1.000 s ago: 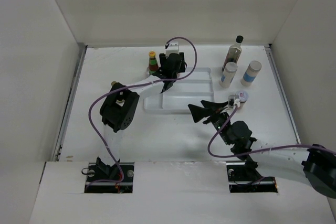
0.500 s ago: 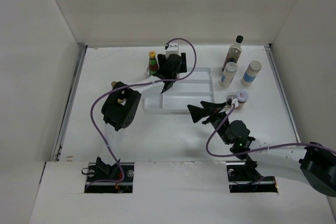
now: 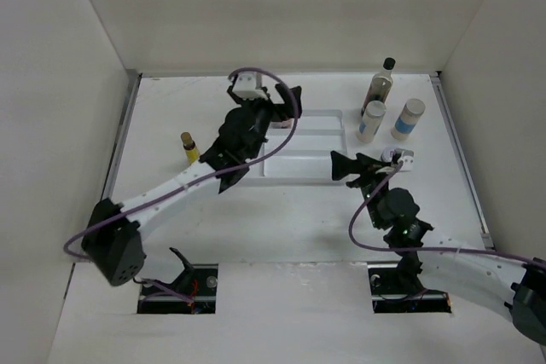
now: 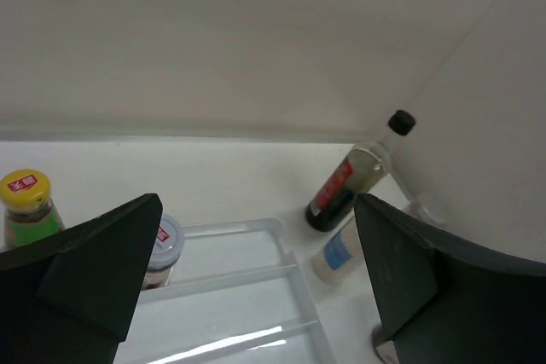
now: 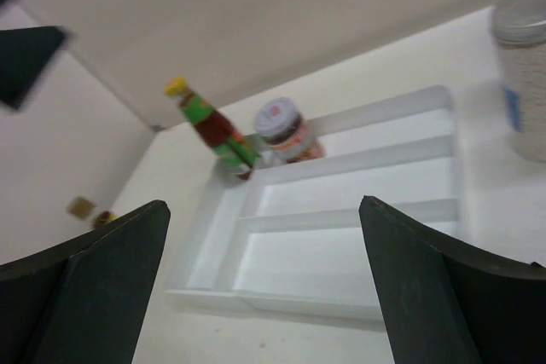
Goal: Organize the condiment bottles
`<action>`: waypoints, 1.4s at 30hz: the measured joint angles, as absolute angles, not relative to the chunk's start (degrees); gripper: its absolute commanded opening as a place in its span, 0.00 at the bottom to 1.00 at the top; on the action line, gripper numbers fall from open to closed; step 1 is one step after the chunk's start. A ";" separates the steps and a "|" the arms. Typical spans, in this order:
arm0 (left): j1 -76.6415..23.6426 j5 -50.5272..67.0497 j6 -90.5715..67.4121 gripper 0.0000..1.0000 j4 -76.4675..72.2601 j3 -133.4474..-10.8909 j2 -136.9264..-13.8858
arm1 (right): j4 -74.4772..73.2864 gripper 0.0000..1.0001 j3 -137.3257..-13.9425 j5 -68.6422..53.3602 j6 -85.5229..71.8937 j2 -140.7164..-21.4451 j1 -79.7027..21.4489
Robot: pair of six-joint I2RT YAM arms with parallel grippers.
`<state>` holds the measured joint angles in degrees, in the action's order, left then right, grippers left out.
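Note:
My left gripper [image 3: 281, 101] [image 4: 256, 210] hangs open and empty above the far side of the white tray [image 3: 328, 114] [image 4: 281, 229]. Below it a white-lidded jar [image 4: 159, 241] [image 5: 286, 130] stands in the tray's back compartment. The red sauce bottle with a yellow cap [image 4: 26, 207] [image 5: 213, 125] is at the tray's far left corner. In the top view my left arm hides both. My right gripper [image 3: 345, 168] [image 5: 263, 210] is open and empty beside the tray's near right corner. Another jar [image 3: 392, 156] sits just right of it.
A tall dark bottle [image 3: 381, 83] [image 4: 354, 181] and two white shakers [image 3: 371, 119] [image 3: 409, 118] stand right of the tray near the back wall. A small yellow-brown bottle [image 3: 188, 147] stands alone left of the tray. White walls close in the table.
My left gripper has opened, let go of the jar in the tray and lifted, and its elbow has swung up and out to the left. My right gripper has shifted a little to the right.

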<state>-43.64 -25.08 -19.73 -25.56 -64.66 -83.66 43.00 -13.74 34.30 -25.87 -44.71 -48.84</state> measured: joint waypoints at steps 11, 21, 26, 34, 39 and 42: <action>-45.01 -27.86 -27.14 1.00 -29.89 -24.86 -61.43 | 14.20 0.41 -26.55 44.93 -26.68 -47.09 -38.61; -49.28 -28.64 -28.53 1.00 -34.81 -16.58 -57.30 | -0.75 1.00 -36.14 42.78 -26.37 -59.48 -17.93; -50.30 -28.29 -28.77 1.00 -37.23 -15.73 -57.74 | -3.36 1.00 -36.40 37.12 -26.35 -66.57 -14.06; -50.41 -27.81 -29.08 1.00 -40.01 -15.73 -62.76 | -2.33 0.81 -37.04 30.11 -26.24 -73.69 -11.49; -50.28 -27.86 -29.36 1.00 -41.15 -15.64 -63.33 | 0.14 0.52 -37.04 29.34 -25.80 -75.29 -10.90; -50.17 -28.08 -29.45 1.00 -42.26 -14.79 -63.33 | 0.10 0.49 -36.86 30.70 -24.82 -74.76 -12.08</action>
<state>-50.17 -28.08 -29.45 -42.26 -14.79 -63.33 0.10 -36.86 30.70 -24.82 -74.76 -12.08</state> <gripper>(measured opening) 0.997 0.712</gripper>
